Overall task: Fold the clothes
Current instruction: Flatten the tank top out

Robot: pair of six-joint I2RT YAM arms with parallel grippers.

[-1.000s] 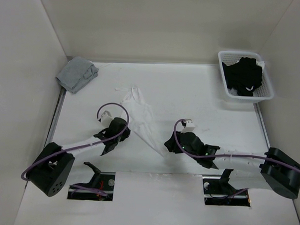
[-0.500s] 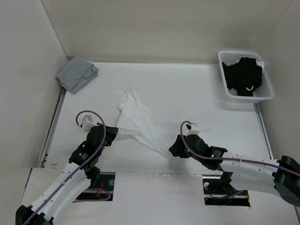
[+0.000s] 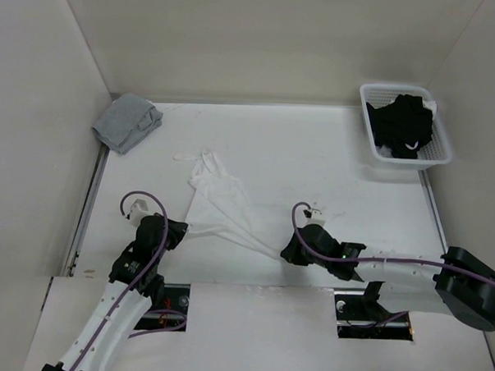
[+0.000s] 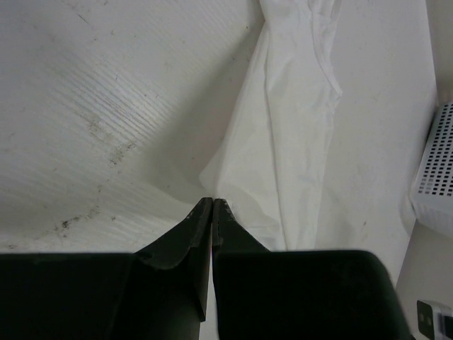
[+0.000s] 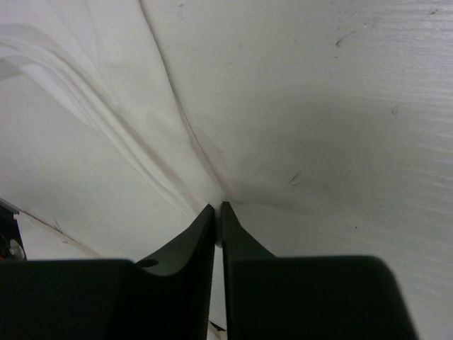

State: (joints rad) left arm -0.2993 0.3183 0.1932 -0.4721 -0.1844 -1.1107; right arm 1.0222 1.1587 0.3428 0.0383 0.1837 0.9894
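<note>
Pinching one camisole [image 3: 222, 202]: left end effector [image 4: 213, 204], right end effector [image 5: 218, 207] apparently too

Camisole [image 3: 218, 202] centre, bundle [image 3: 127, 123] left, basket [image 3: 405, 163] right

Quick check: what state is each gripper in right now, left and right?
Left gripper: jaws shut, pinching an edge of the white camisole.
Right gripper: jaws shut, pinching another edge of the same camisole.
</note>
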